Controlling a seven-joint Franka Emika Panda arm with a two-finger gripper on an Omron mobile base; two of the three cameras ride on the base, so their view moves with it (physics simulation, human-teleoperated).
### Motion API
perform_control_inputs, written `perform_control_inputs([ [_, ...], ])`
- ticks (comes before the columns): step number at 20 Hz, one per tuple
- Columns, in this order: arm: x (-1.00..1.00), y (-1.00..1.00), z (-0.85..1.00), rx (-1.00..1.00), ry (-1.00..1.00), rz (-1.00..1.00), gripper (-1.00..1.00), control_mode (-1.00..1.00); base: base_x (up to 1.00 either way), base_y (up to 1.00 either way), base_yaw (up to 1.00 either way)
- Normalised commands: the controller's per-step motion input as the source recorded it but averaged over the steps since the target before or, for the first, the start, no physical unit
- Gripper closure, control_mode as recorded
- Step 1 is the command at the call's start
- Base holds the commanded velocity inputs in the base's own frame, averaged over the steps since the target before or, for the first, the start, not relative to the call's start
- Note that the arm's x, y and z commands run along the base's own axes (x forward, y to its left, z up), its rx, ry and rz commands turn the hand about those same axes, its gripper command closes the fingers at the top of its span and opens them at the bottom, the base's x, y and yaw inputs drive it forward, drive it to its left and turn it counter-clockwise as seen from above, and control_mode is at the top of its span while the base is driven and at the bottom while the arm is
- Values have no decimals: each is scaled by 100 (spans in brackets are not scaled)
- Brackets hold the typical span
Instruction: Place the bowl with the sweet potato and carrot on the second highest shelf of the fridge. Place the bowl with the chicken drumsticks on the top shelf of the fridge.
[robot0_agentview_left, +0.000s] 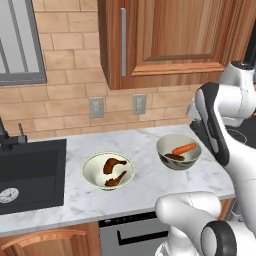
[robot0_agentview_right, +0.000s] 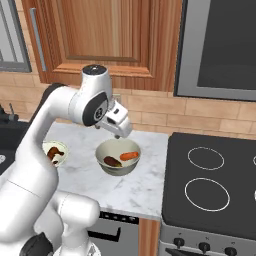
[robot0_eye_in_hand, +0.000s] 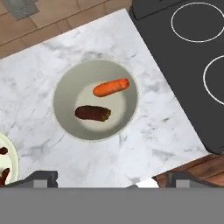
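Note:
A grey-green bowl (robot0_eye_in_hand: 65, 89) holds an orange carrot (robot0_eye_in_hand: 111, 87) and a dark brown sweet potato (robot0_eye_in_hand: 92, 113). It stands on the marble counter near the stove, and I also see this bowl (robot0_agentview_left: 177, 164) in the left base view. My gripper (robot0_eye_in_hand: 112, 177) hangs open above it, a little towards the counter's front edge, holding nothing. In the right base view the gripper (robot0_agentview_right: 119, 134) sits just over the bowl's back rim (robot0_agentview_right: 117, 169). A second bowl (robot0_agentview_left: 90, 167) with two brown chicken drumsticks (robot0_agentview_left: 114, 171) stands further left. The fridge is out of view.
A black sink (robot0_agentview_left: 30, 170) is set into the counter at the left. The black stove (robot0_agentview_right: 210, 185) borders the counter on the right, with a microwave (robot0_agentview_right: 220, 45) above. Wooden wall cabinets (robot0_agentview_left: 165, 35) hang over the counter. Two outlets (robot0_agentview_left: 96, 107) sit on the brick wall.

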Motion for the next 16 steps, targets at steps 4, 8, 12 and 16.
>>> perform_control_inputs([
  [4,0,-78,-91,17,0,-56,-100,-100,0,0,0],
  [8,0,-40,-84,14,0,-41,-100,-100,0,0,0],
  [12,9,-3,-86,15,-3,-22,-100,-100,0,0,0],
  [16,5,0,-54,6,-5,-3,-100,-100,0,0,0],
])
